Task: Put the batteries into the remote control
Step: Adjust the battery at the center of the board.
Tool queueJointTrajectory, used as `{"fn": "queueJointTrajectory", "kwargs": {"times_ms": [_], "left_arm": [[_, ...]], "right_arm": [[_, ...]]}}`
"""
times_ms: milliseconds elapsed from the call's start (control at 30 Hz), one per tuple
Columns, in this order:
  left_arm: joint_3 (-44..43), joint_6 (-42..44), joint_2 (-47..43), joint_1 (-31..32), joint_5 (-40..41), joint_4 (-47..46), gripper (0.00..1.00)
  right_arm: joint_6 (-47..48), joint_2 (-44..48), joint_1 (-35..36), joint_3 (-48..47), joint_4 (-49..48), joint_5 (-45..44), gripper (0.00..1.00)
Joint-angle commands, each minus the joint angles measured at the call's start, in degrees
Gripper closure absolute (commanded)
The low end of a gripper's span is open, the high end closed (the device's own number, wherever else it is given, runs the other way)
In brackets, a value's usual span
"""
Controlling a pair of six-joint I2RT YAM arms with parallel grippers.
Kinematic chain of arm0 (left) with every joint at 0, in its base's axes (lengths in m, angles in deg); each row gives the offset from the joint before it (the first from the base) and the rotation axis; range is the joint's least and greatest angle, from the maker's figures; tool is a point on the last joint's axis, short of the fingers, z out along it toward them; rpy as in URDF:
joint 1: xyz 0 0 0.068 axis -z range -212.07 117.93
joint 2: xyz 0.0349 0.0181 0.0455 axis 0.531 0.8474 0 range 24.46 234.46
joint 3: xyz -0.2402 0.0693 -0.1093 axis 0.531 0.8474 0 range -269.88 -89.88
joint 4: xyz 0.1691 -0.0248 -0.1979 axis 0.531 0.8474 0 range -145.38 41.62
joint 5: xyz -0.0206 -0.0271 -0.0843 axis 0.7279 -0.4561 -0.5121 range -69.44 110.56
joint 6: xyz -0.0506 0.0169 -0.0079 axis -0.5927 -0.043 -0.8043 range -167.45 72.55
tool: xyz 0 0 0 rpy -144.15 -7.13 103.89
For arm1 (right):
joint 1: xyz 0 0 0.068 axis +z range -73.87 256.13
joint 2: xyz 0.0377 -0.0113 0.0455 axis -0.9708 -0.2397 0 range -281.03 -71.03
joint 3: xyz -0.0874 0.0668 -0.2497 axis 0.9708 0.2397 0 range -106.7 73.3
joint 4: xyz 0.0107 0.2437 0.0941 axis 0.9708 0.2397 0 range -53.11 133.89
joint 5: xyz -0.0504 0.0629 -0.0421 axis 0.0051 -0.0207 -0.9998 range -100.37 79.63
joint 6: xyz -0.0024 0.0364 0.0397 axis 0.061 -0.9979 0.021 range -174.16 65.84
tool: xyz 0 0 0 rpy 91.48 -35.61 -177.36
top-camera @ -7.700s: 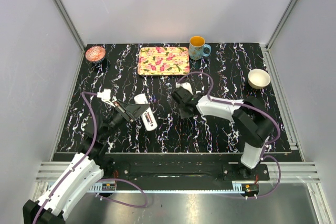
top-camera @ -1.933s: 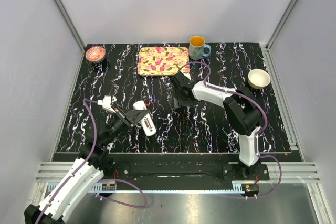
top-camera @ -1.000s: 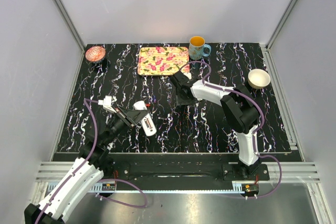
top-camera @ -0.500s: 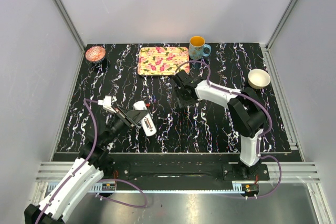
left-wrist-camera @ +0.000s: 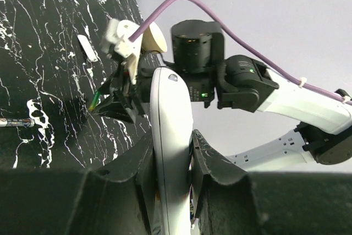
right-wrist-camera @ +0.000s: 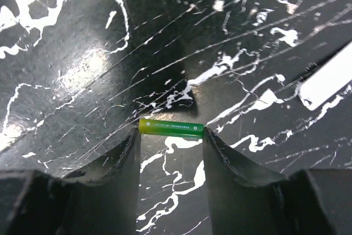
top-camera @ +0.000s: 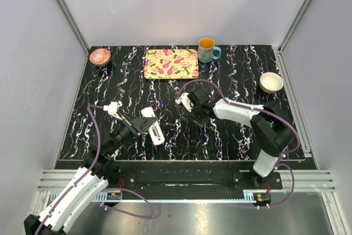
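Your left arm barely shifted over the last half second. Your right arm drew back from just below the tray (top-camera: 171,63) toward the lower middle of the top view. Left of centre, your left end effector (left-wrist-camera: 171,158) was clamped on the remote control (left-wrist-camera: 168,108), a slim, smooth white handset raised off the bench (top-camera: 220,136) and seen edge-on. To its right, your right end effector (right-wrist-camera: 171,134) was pinching the green battery (right-wrist-camera: 171,128) by its two ends, just above the bench. It was a glossy cylinder, yellower at one end, with fine print. With only the tips gripped, I judged it could pivot or spring free when pressed into the compartment, and the remote could twist in its narrow hold.
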Motion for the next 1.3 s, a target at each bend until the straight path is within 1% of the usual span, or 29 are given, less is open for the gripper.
{"fn": "queueJointTrajectory", "kwargs": {"times_ms": [0, 67, 367, 500, 533, 667, 867, 900, 1000, 1267], "left_arm": [[0.63, -0.21, -1.69, 0.47, -0.67, -3.64, 1.00], [0.90, -0.39, -1.87, 0.56, -0.76, -3.73, 1.00], [1.34, -0.56, -1.87, 0.74, -0.59, -3.56, 1.00], [1.34, -0.48, -1.70, 0.74, -0.32, -3.64, 1.00], [1.25, -0.48, -1.52, 0.74, -0.32, -3.91, 1.00], [1.34, -0.48, -1.43, 0.74, -0.50, -4.17, 1.00], [1.69, -0.74, -2.05, 0.74, -0.67, -3.73, 1.00], [1.60, -0.65, -2.13, 0.74, -0.59, -3.73, 1.00], [1.60, -0.65, -1.87, 0.74, -0.67, -3.73, 1.00], [1.69, -0.74, -1.78, 0.74, -0.67, -4.00, 1.00]], "right_arm": [[10.40, -1.25, 0.54, -0.62, -4.25, 4.10, 1.00], [10.32, -2.83, 0.54, -1.49, -5.22, 6.82, 1.00], [12.43, -9.25, 0.54, -4.57, -5.66, 10.87, 1.00], [11.20, -9.70, 0.54, -5.81, -4.69, 11.21, 0.84], [10.59, -9.70, 0.54, -5.81, -4.43, 11.65, 0.75], [9.88, -9.70, 0.54, -5.37, -4.07, 11.22, 0.61], [8.39, -9.52, 0.54, -4.75, -4.07, 10.34, 0.50], [8.04, -9.43, 0.54, -4.75, -4.07, 10.08, 0.46], [7.07, -9.61, 0.54, -4.75, -3.99, 8.93, 0.42], [5.05, -6.71, 0.63, -5.01, -3.64, 6.91, 0.37]]}}
